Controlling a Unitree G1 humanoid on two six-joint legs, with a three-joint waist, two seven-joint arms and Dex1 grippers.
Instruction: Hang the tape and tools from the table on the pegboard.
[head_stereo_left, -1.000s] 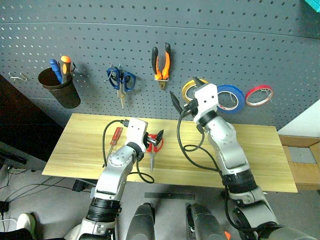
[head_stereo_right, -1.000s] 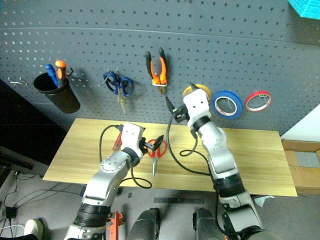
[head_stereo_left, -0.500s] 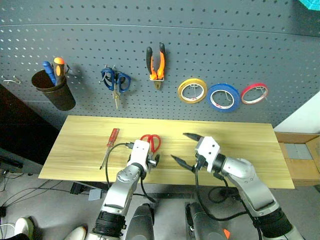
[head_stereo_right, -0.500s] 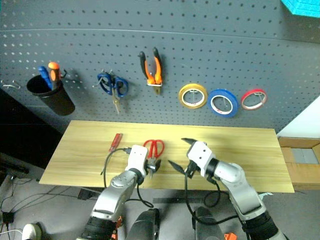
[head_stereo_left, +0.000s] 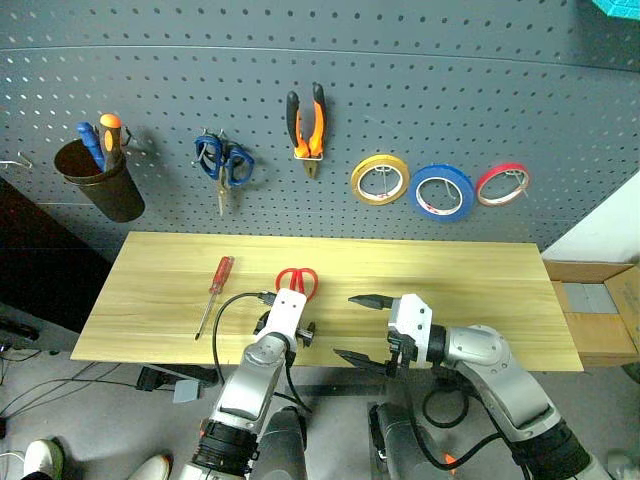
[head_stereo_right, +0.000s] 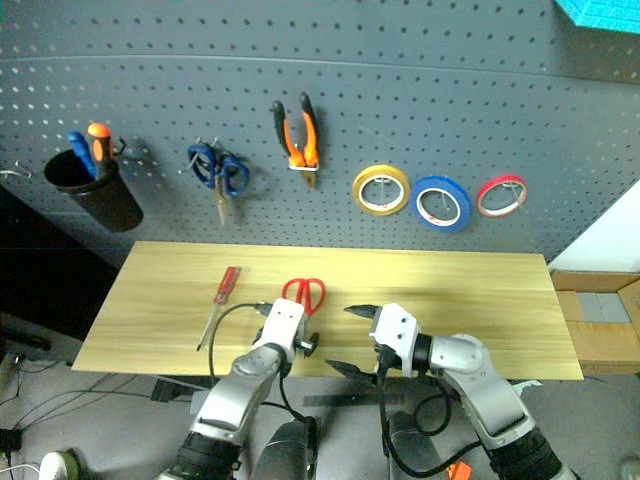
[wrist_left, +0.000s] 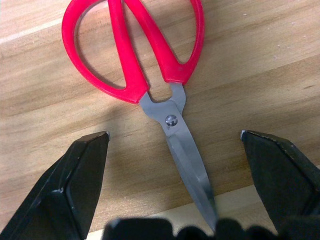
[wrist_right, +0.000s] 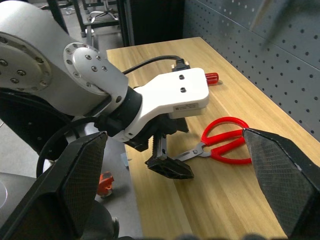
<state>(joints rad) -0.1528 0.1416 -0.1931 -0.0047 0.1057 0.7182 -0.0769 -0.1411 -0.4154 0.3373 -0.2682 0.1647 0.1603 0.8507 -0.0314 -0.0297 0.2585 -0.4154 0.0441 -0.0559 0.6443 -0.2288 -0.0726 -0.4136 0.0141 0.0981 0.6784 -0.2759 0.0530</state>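
Ahead of me hang blue-handled scissors (head_stereo_left: 222, 165), a yellow tape roll (head_stereo_left: 380, 180), a red roll (head_stereo_left: 502, 185), and a dark cup (head_stereo_left: 100, 183) holding two screwdrivers (head_stereo_left: 100, 140).

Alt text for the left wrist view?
Red-handled scissors lie flat on the light wood table, blades closed and pointing toward the camera. The left gripper is open, its black fingers either side of the blades, not touching.
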